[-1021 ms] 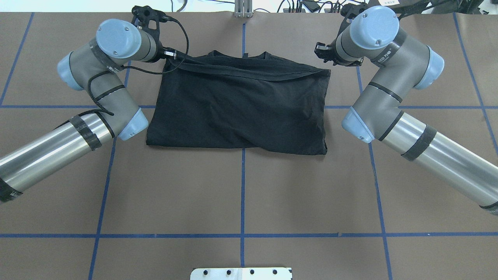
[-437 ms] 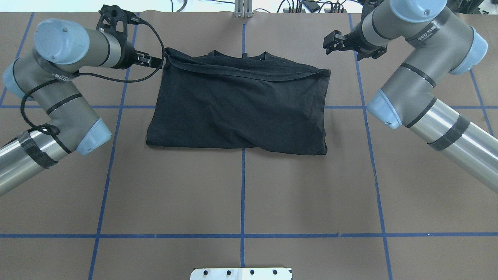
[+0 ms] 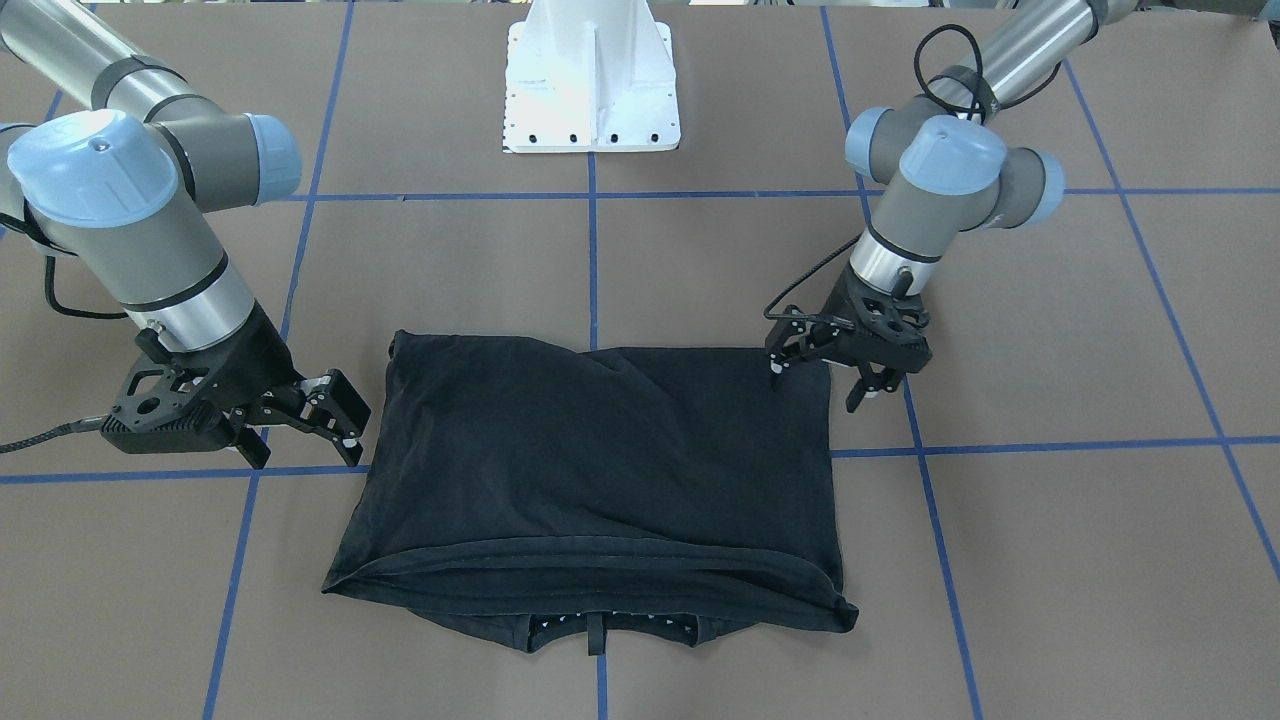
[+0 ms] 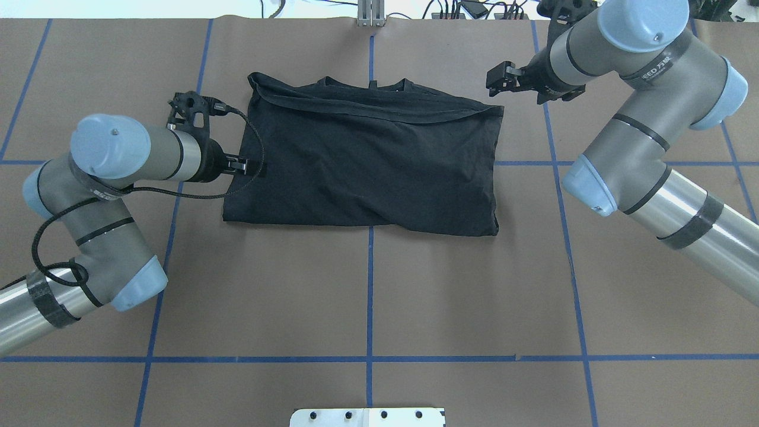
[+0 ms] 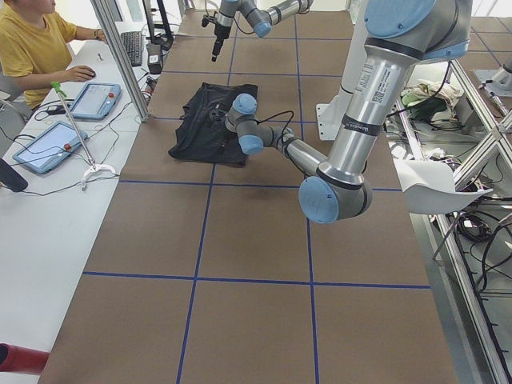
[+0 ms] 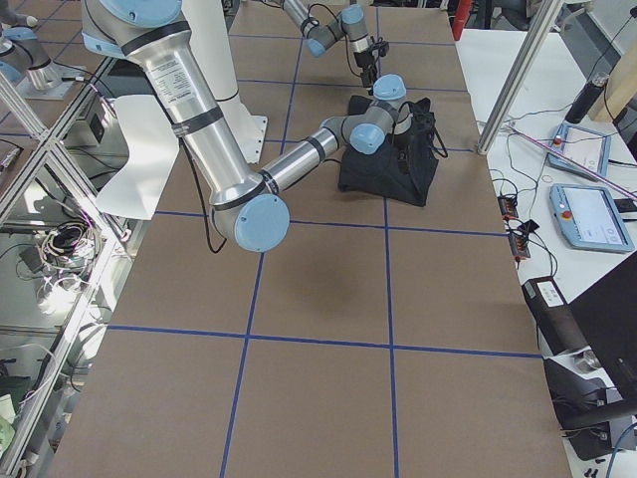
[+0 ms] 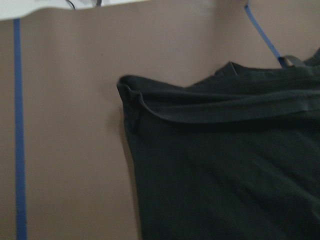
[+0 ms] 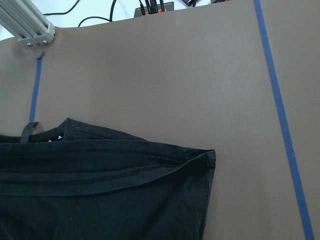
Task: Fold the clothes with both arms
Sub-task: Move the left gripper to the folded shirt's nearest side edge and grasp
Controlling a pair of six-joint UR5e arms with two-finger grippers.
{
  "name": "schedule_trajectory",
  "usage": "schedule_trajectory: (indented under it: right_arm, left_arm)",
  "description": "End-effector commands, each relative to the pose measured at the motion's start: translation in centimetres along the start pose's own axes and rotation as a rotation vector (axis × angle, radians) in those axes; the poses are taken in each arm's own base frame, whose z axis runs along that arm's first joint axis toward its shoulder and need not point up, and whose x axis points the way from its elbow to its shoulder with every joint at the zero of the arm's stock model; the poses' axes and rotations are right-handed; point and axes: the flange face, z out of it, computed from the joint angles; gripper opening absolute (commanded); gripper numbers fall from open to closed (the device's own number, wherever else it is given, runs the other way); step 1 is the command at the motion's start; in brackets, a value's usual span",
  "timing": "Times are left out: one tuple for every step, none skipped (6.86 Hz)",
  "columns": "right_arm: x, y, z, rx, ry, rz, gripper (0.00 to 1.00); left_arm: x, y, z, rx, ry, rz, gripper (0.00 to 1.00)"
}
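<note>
With left gripper and right gripper both wide and empty at opposite side edges of the folded shirt lying flat on the bench, pinch every layer at matching corners, then lift together evenly.

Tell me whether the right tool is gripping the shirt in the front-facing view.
No, the right tool sits open beside the T-shirt, a clear gap between them.

A: Locate the T-shirt. You will find it lying on the brown table.
B: Note the near left arm, wrist at the shirt's edge. The far right arm hangs beyond it.
</note>
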Motion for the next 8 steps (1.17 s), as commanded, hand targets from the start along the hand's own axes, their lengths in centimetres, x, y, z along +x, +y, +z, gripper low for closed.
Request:
schedule_trajectory:
  right_arm:
    - [-0.3,0.3,0.0,-0.001,-0.006,-0.004,1.0]
    - [-0.3,0.3,0.0,-0.001,-0.006,-0.005,1.0]
    - [-0.3,0.3,0.1,-0.003,-0.005,-0.009,1.0]
    - [-0.3,0.4,0.1,-0.004,-0.006,-0.009,1.0]
    - [-0.3,0.4,0.1,-0.003,-0.005,-0.008,1.0]
    - [-0.2,0.4,0.2,0.003,0.0,-0.01,1.0]
    - [-0.2,0.5,0.3,0.003,0.002,-0.01,1.0]
    - [-0.2,0.5,0.3,0.003,0.002,-0.01,1.0]
  left_arm:
    - [-0.3,4.4,1.7,-0.063,-0.004,-0.022,1.0]
    - [-1.3,5.0,1.9,-0.073,-0.02,-0.021,1.0]
    - [-1.9,5.2,1.9,-0.075,-0.027,-0.018,1.0]
    - [-2.4,5.6,2.0,-0.081,-0.034,-0.015,0.99]
    - [-2.4,5.6,2.1,-0.082,-0.035,-0.017,0.99]
    - [-2.3,5.6,2.1,-0.081,-0.034,-0.019,0.89]
    - [-2.2,5.5,2.1,-0.08,-0.032,-0.028,0.69]
    - [-2.0,5.6,1.9,-0.08,-0.028,-0.028,0.46]
